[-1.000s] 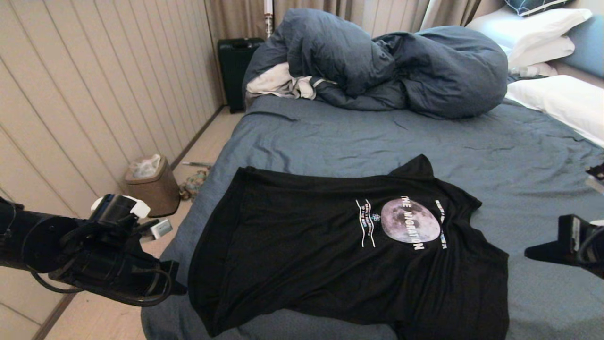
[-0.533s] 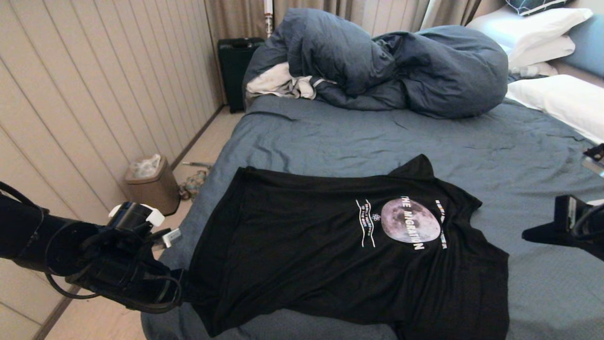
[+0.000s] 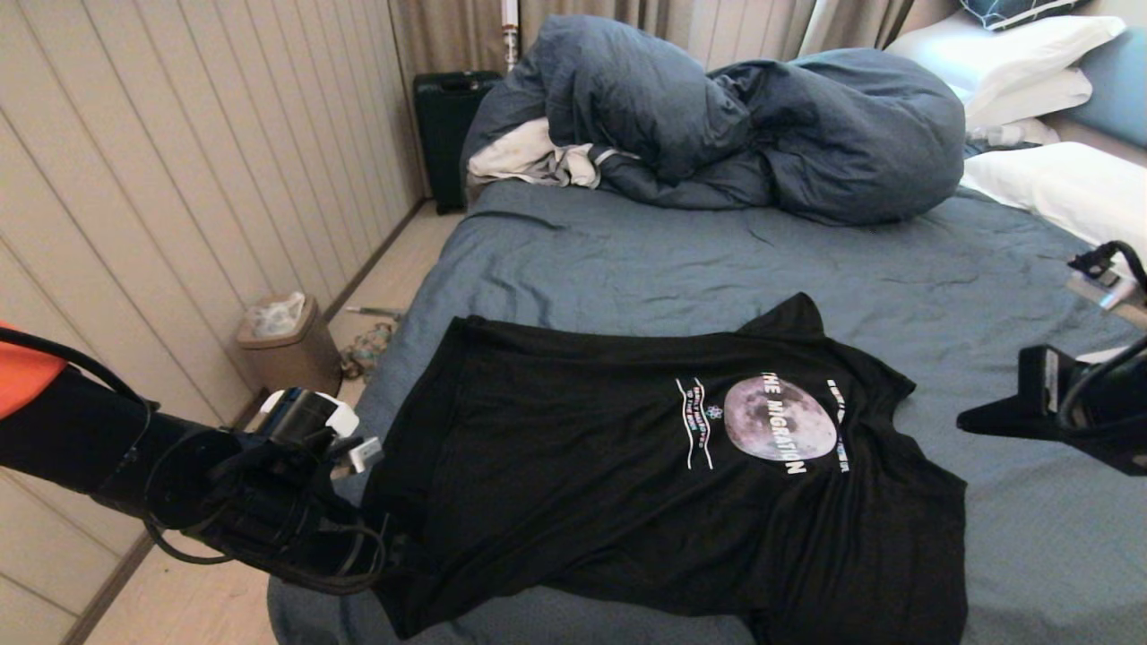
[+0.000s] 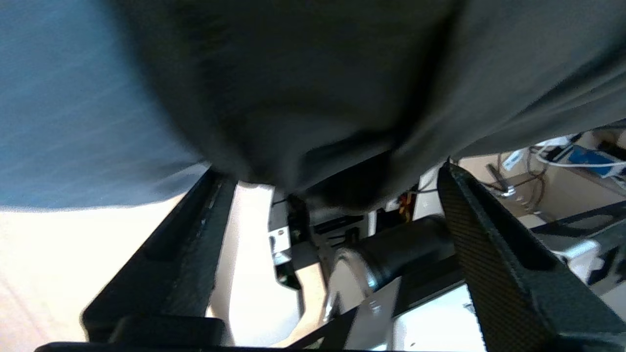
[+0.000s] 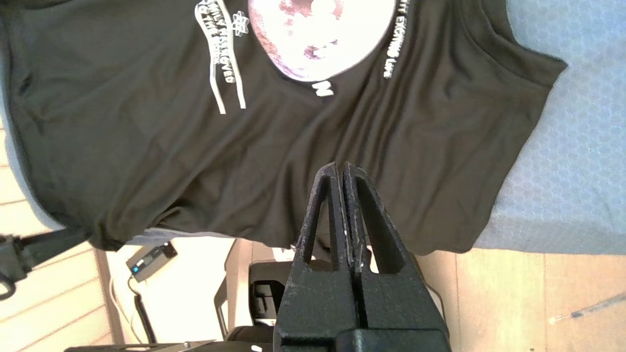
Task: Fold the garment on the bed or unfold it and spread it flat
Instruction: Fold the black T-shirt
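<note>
Black thin fabric, the garment [image 3: 645, 475] lay spread print-side up on the near part of the bed [image 3: 627, 260], its grey moon and white lettering toward the robot's right and its hem toward the left edge of the mattress, where a little of the cloth drooped over the side. The left gripper [image 3: 381, 542] sat at that hem corner, low beside the bed's edge; the left wrist view showed its two fingers [image 4: 489, 254] spread wide apart with the dark cloth [image 4: 313, 98] hanging just beyond their tips, nothing pinched between them. The right gripper [image 3: 972, 421] hovered above the slate-blue sheet just beside the shirt's neckline, apart from the fabric, its fingers [image 5: 342, 195] pressed tightly together and empty. A bulky dark-blue duvet [image 3: 744, 125] was heaped at the far end of the bed, with white pillows [image 3: 1066, 188] to the right. On the floor near the panelled wall stood a small brown bin [image 3: 291, 354].
</note>
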Controlling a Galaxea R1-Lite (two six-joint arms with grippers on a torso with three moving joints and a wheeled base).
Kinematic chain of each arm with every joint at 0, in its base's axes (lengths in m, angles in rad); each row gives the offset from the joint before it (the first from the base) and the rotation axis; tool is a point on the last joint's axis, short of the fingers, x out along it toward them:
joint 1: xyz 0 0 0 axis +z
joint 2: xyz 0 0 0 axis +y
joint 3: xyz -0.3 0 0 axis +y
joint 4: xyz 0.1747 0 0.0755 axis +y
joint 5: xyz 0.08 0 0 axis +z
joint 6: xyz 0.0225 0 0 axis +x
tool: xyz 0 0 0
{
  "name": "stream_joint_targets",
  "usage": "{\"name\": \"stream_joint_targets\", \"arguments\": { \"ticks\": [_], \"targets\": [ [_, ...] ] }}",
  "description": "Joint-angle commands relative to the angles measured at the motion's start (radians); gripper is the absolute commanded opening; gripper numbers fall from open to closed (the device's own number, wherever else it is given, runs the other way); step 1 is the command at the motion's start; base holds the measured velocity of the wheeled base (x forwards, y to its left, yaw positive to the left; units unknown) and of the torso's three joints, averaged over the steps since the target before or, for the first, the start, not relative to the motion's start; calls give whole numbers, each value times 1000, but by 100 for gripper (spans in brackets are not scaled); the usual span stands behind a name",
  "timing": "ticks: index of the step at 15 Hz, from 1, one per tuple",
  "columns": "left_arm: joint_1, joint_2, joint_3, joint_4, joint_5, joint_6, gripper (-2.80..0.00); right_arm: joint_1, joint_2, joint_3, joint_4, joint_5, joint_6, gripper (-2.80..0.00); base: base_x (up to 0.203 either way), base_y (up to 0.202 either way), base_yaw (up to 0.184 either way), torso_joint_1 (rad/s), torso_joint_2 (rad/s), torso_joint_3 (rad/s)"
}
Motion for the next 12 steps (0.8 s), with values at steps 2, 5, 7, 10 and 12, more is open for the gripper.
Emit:
{"name": "stream_joint_targets", "arguments": {
  "ticks": [2, 5, 7, 10, 12],
  "targets": [
    [-16, 22, -18, 1, -1, -7, 0, 9, -4, -33, 3, 1, 1, -280, 0, 0, 0, 0, 0, 0],
    [-30, 32, -26, 0, 1, 0, -280, 24, -6, -36, 2, 1, 1, -280, 0, 0, 0, 0, 0, 0],
    [-30, 30, -25, 0, 9, 0, -280, 23, -3, -30, 2, -1, 1, -280, 0, 0, 0, 0, 0, 0],
    [-43, -9, -10, 0, 40, -2, -280, 16, 18, -19, 13, -30, -3, -280, 0, 0, 0, 0, 0, 0],
    [-43, -53, 9, 0, 40, -6, -280, 18, 58, 20, 23, -167, -10, -280, 0, 0, 0, 0, 0, 0]
  ]
}}
